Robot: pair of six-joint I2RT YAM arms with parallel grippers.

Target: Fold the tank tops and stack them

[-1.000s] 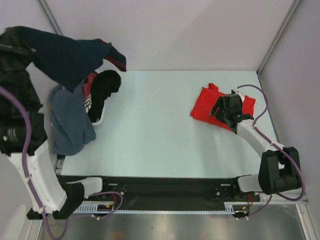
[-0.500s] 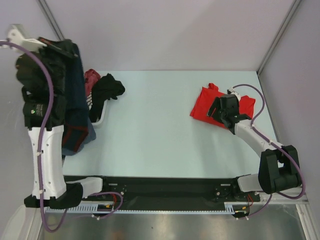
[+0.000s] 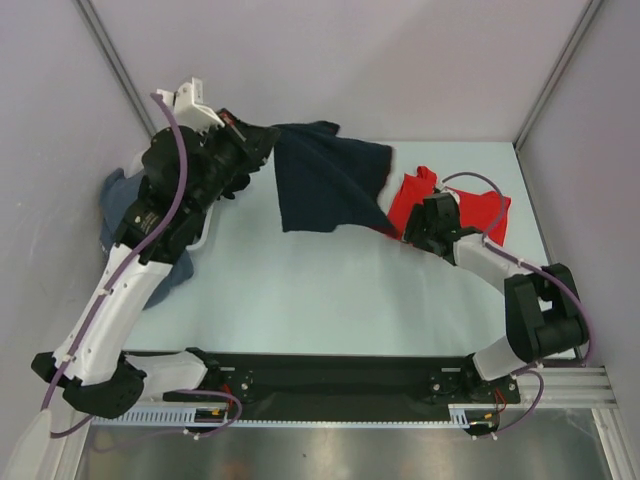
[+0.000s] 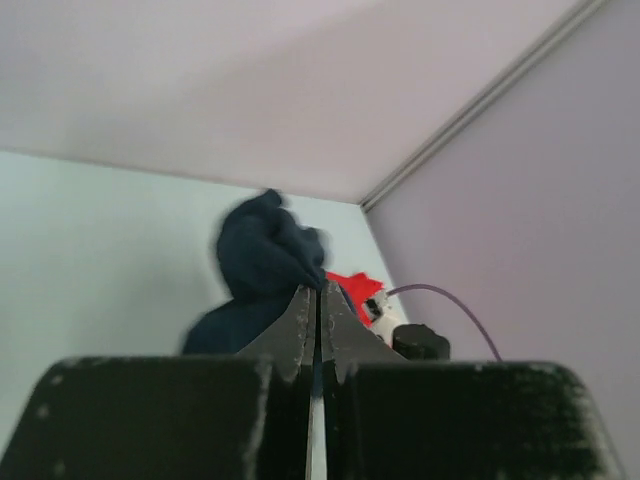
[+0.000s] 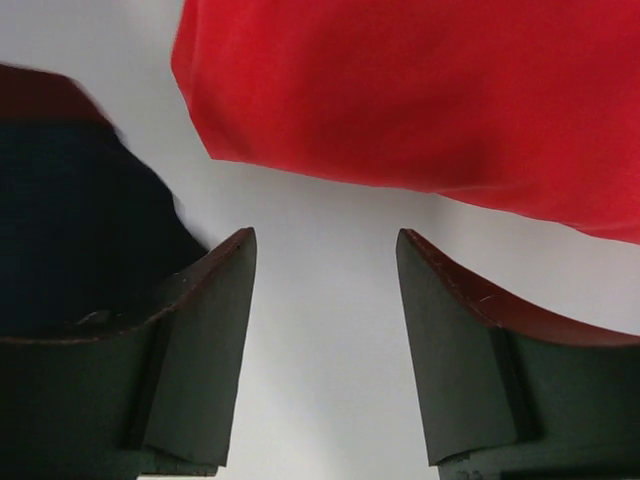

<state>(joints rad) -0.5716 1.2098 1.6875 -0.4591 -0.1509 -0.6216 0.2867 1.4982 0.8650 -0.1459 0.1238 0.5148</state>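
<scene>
Navy tank top point(image 4: 262, 255): blurred, left wrist view;
Red tank top point(image 5: 420, 90): cut by top and right edges, right wrist view

The pale table point(image 3: 300, 290) carries a red top point(image 3: 410, 197), flat on its surface at upper right of the frame. A grey-blue cloth point(image 3: 118, 205) lies at its left edge, partly hidden.

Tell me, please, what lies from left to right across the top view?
Blue-grey cloth → left gripper → navy tank top → red tank top.
</scene>
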